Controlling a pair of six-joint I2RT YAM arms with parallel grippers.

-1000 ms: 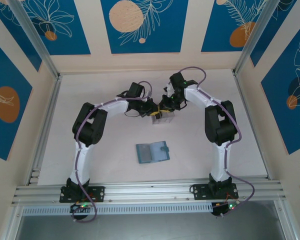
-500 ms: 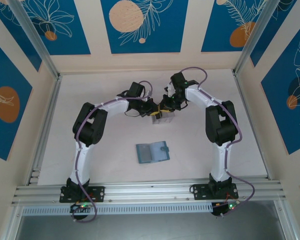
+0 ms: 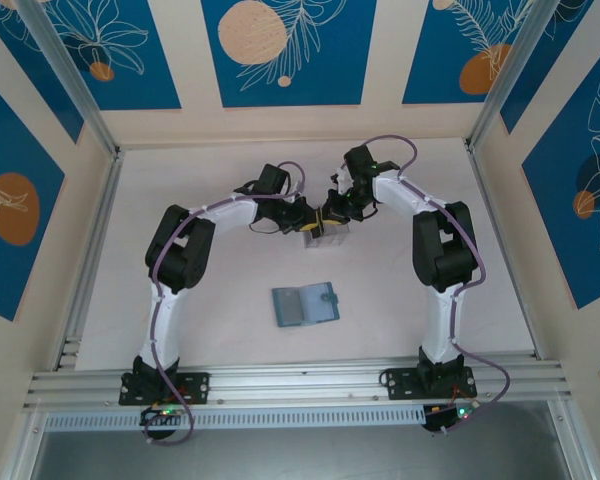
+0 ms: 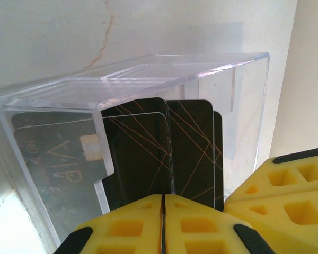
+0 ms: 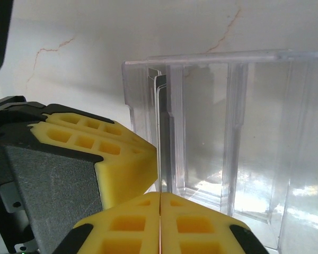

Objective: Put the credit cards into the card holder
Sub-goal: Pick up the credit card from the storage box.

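Judging from how things lie, the task has barely begun: the card holder [image 3: 305, 304] lies opened flat near the middle of the surface [image 3: 380, 330], somewhat toward the near edge, with no card seen in its grey pockets, while the credit cards [image 4: 164, 153] stand upright inside a clear plastic box [image 3: 323, 232] farther toward the far edge. Both arms meet at that box. The left pincer [image 4: 163, 222] is clenched, pads pressed together just before the black, gold-lined cards. The right pincer [image 5: 159, 222] is likewise clenched, its seam in line with the cards seen edge-on. Whether a card edge is nipped between either pair of pads cannot be told. A grey VIP card behind the box wall is hazy, and the card count is uncertain
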